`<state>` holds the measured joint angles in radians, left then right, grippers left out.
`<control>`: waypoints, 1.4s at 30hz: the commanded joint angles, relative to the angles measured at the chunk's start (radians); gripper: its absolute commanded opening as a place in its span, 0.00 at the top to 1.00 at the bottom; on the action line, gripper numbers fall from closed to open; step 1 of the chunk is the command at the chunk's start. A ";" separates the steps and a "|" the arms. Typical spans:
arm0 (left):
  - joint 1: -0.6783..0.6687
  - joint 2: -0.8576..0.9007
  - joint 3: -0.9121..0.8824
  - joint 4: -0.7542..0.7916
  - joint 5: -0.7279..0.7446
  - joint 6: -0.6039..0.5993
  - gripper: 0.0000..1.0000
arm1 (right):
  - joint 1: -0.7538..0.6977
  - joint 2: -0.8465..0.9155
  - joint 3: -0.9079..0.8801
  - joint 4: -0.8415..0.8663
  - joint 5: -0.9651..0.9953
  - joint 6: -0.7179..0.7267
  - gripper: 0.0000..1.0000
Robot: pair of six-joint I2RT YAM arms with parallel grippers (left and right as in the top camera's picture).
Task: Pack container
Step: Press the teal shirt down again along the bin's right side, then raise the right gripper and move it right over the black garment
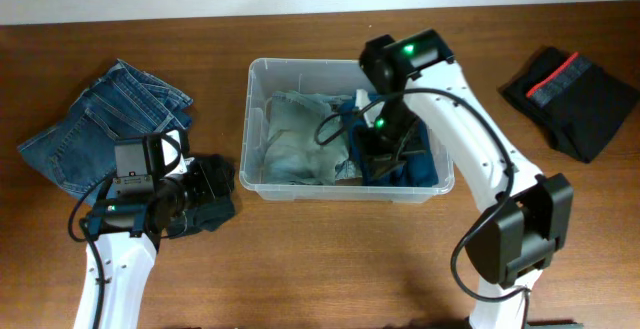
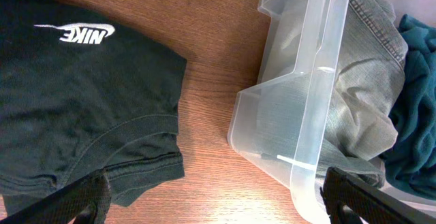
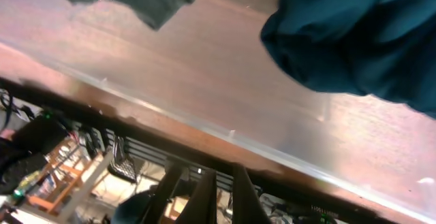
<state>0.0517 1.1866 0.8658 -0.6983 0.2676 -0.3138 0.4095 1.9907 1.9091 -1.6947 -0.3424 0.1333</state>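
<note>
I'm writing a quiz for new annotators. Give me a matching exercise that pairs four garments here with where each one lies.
1. blue jeans
2. black Nike shirt
3. teal garment
4. black garment with red stripe

A. inside the clear bin
B. far right of the table
C. far left of the table
D. on the table, just left of the bin

Pairs: 1-C, 2-D, 3-A, 4-B

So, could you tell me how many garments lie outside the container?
3: blue jeans far left, a dark Nike T-shirt just left of the container, and a black red-striped garment far right. More may be hidden.
</note>
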 commanded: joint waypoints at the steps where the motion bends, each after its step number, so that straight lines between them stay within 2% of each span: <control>1: -0.003 -0.002 0.004 0.001 -0.006 0.016 0.01 | 0.044 0.006 -0.038 -0.005 -0.008 -0.006 0.96; 12: -0.003 -0.002 0.004 0.001 -0.006 0.016 0.01 | 0.051 0.006 -0.188 -0.002 0.043 -0.002 0.96; 20: -0.003 -0.002 0.004 0.001 -0.006 0.016 0.01 | 0.048 0.006 -0.193 0.053 0.077 -0.001 0.96; 26: -0.003 -0.002 0.004 0.001 -0.006 0.016 0.01 | 0.048 0.006 -0.193 0.100 0.206 0.090 0.96; 29: -0.003 -0.002 0.004 0.001 -0.006 0.016 0.01 | 0.048 0.006 -0.193 0.105 0.222 0.089 0.96; 39: -0.003 -0.002 0.004 0.001 -0.006 0.016 0.01 | 0.048 0.003 -0.187 0.114 0.205 0.089 0.96; 42: -0.003 -0.002 0.004 0.001 -0.006 0.016 0.01 | 0.048 -0.018 -0.148 0.087 0.121 0.026 0.96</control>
<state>0.0517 1.1866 0.8658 -0.6983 0.2676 -0.3138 0.4599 1.9907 1.7214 -1.5955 -0.1654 0.2054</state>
